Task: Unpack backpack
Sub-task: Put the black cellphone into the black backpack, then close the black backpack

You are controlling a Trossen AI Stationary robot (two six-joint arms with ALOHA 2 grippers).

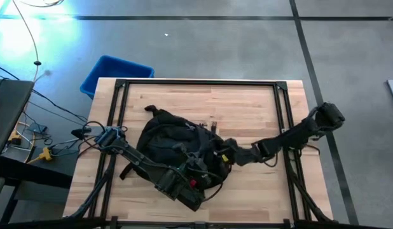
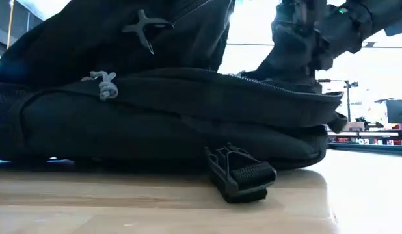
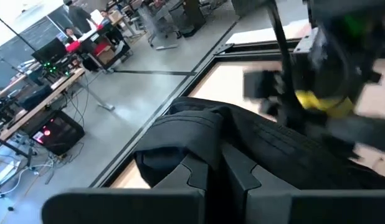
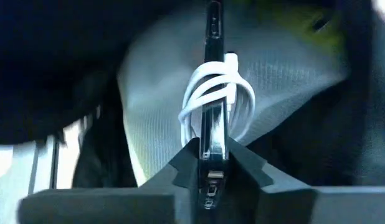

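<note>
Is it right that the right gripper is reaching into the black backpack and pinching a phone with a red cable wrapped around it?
Not quite. The cable is white, not red, as the right wrist view shows. The rest holds: the right gripper is inside the backpack, pinching a thin dark device that looks like a phone with the cable looped around it.

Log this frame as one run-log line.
backpack: on table | left pincer: shut on backpack fabric | right pincer: inside backpack, shut on dark slim device wrapped in white cable | step: extracting item
</note>
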